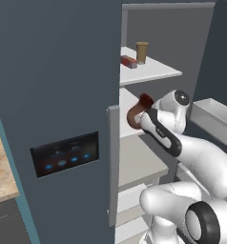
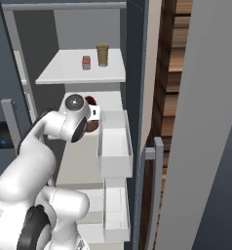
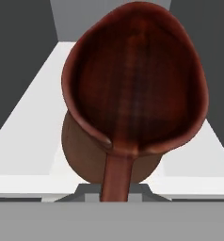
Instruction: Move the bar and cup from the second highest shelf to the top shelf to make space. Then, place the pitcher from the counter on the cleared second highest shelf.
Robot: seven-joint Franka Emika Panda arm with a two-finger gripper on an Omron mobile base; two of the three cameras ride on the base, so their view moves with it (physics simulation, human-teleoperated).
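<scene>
Gripper [image 1: 143, 116] clamped on reddish-brown clay pitcher [image 3: 132, 103] at its handle, above pale second highest shelf [image 3: 29, 136] (bar, cup above). Risk: off-centre hold may tip it on release.

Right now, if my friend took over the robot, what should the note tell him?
Tool: shut on the pitcher, gripping its loop handle.
Things: the bar and cup stand on the top shelf. The pitcher is held over the second highest shelf, inside the cabinet.
Done: bar and cup moved up; pitcher brought from the counter.
Left: set the pitcher down on that shelf if it isn't resting yet, open the tool, pull the arm out.
</scene>
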